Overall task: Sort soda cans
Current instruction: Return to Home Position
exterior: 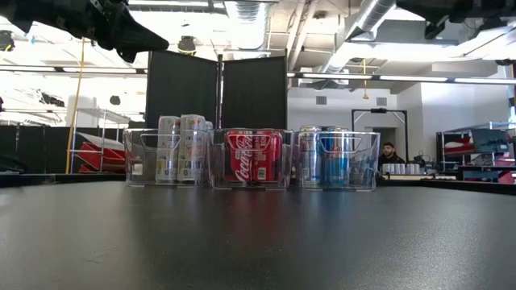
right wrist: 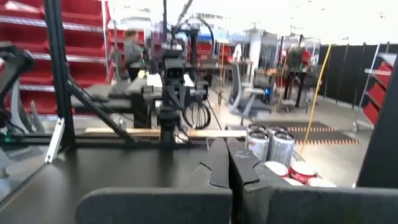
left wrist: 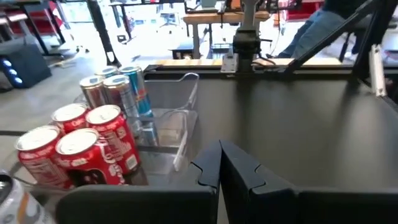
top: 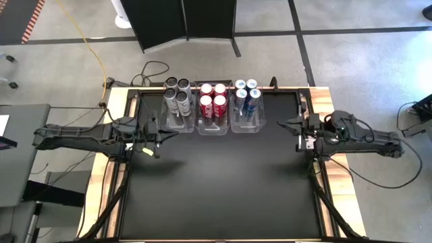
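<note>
The sorting looks finished from where I sit, so what remains is to tuck my arms home without upsetting anything. The middle bin (top: 213,127) at the far edge of the bench (top: 216,182) holds the four red cans (top: 212,97). Touching it on my left is the left-hand bin (top: 174,124) with the four grey cans (top: 177,94), and touching it on my right is the right-hand bin (top: 247,125) with the four blue cans (top: 247,95). All the cans stand upright, packed toward the far end of their bins. My left fingers (top: 165,130) hang above the bench just off the left-hand bin's near corner, clenched together on nothing. My right fingers (top: 287,123) hang farther out from the middle bin, beyond the right-hand bin, clenched and empty too. To do this step well, I judge I should keep both pairs clenched and draw each arm straight outward, away from the middle bin, rather than sweeping across the row. The left arm needs more care, since it sits nearest a bin wall: I should hold my height until I am well clear of that corner. A nudge there could shove all three bins, since they touch.
</note>
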Motion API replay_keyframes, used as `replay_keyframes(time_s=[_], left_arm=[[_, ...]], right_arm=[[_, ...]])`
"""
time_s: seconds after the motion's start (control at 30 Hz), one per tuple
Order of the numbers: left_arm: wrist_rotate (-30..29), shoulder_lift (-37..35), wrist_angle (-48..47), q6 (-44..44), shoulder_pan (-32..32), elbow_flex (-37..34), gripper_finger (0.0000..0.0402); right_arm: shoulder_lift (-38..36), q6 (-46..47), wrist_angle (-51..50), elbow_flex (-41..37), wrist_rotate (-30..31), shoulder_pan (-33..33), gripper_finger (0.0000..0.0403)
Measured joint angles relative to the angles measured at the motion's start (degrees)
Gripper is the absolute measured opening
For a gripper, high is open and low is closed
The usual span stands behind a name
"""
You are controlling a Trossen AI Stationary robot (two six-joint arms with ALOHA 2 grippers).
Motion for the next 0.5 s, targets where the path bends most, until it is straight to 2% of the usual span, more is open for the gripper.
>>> replay_keyframes(time_s=[0.2, 0.4, 0.5], left_arm=[[1.3, -1.0, 2.9, 0.5, -0.5, -5.7, 0.0], [1.5, -1.0, 19.1, -0.5, -2.6, -14.4, 0.0], [1.4, -1.0, 23.3, -0.3, -2.3, -17.4, 0.0]], right_arm=[[-6.8, 0.0, 9.5, -9.1, -0.2, 0.6, 0.0], [-10.9, 3.4, 11.1, -16.3, 0.9, 1.2, 0.0], [-12.5, 4.8, 11.0, -18.0, 2.0, 0.0, 0.0]])
